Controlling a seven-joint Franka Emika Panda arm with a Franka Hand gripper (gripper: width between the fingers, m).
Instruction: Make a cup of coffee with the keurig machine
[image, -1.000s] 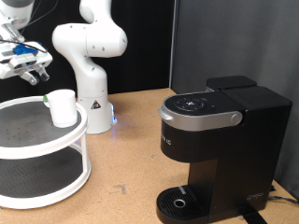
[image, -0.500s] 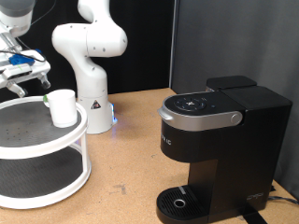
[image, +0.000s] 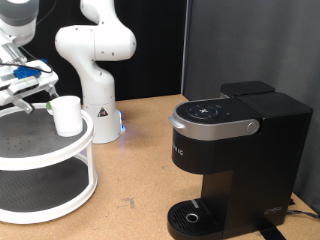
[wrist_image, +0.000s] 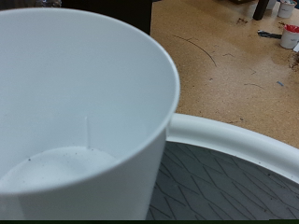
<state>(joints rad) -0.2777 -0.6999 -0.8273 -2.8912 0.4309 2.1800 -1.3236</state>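
White plastic fills your wrist view: the cup (wrist_image: 79, 112), empty, very close to the camera. In the exterior view the one cup (image: 66, 115) stands upright on the top tier of a white two-tier stand (image: 60, 150) at about nine o'clock. Your gripper (image: 28, 84) hovers just beside and above the cup, at its ten o'clock. Its fingers look spread, holding nothing, and you cannot tell whether they already touch the cup.

One keurig (image: 232, 160), black with a grey lid rim, sits on the wooden table (image: 140, 170) at four o'clock, well apart from the cup. Its lid is down and its drip tray (image: 190, 214) is bare.

Risk, as a judgement: the cup is light and near the stand's edge, so a finger clipping its rim could tip it or push it off.

Count: one cup, one keurig, one stand, one arm base (image: 98, 55).
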